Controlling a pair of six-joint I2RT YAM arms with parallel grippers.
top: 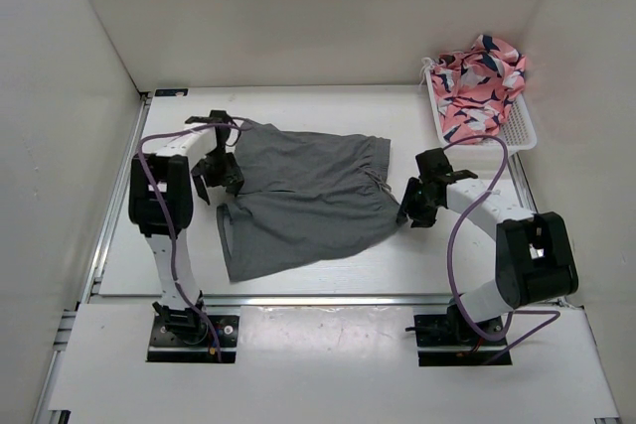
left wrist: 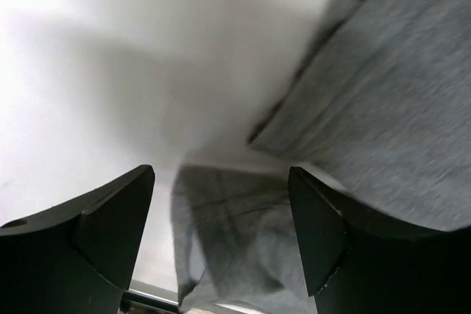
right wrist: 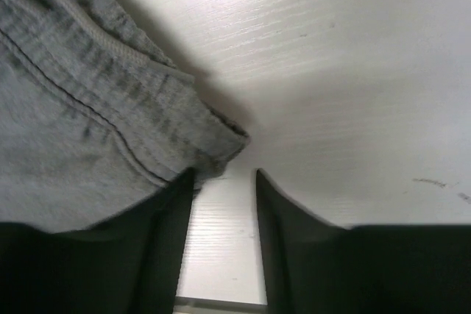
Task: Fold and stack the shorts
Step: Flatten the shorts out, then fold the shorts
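I see the grey shorts (top: 303, 196) spread flat mid-bench (top: 397, 267). My left gripper (top: 221, 181) is at their left edge, fingers apart, and its wrist view is blurred. My right gripper (top: 410, 211) is at their right edge, fingers narrowly apart beside the cloth. Far right, pink patterned fabric (top: 482, 81) hides most of a white basket (top: 524, 132).

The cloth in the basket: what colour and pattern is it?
The cloth is pink with navy and white marks; top view shows it best.
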